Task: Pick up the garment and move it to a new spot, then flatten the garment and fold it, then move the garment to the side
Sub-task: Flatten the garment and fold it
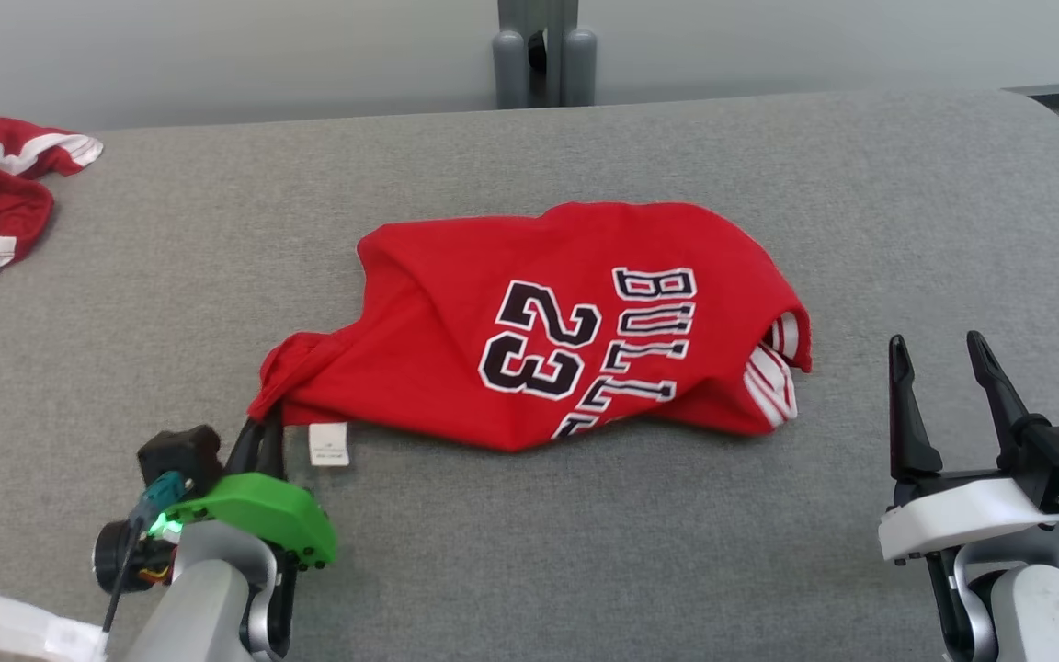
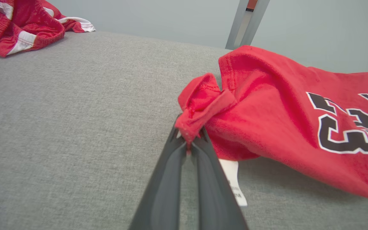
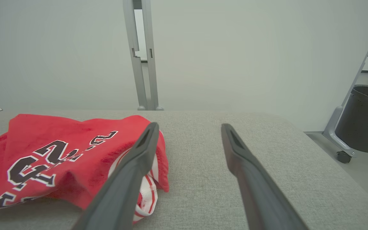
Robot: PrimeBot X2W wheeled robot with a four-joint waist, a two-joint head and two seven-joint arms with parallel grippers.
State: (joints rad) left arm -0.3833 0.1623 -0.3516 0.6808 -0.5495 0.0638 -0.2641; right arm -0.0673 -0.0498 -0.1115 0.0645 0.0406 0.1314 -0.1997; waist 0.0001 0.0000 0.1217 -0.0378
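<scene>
The left gripper (image 1: 263, 425) is pinching, jaws closed tight, the seven-o'clock corner of the red Bulls jersey (image 1: 456, 313); the jersey is lying lengthwise, nine to three, mid-table (image 1: 768, 165); the right gripper (image 1: 939, 354) is gaping empty at its three o'clock.

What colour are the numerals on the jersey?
Numerals are black, outlined white; head view shows best.

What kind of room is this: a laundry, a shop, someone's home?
Most likely a robotics test room, not a home: a grey fabric-covered table before bare pale walls, a metal frame post, a dark bin on the floor, and a red number 23 jersey lying on the table.
</scene>
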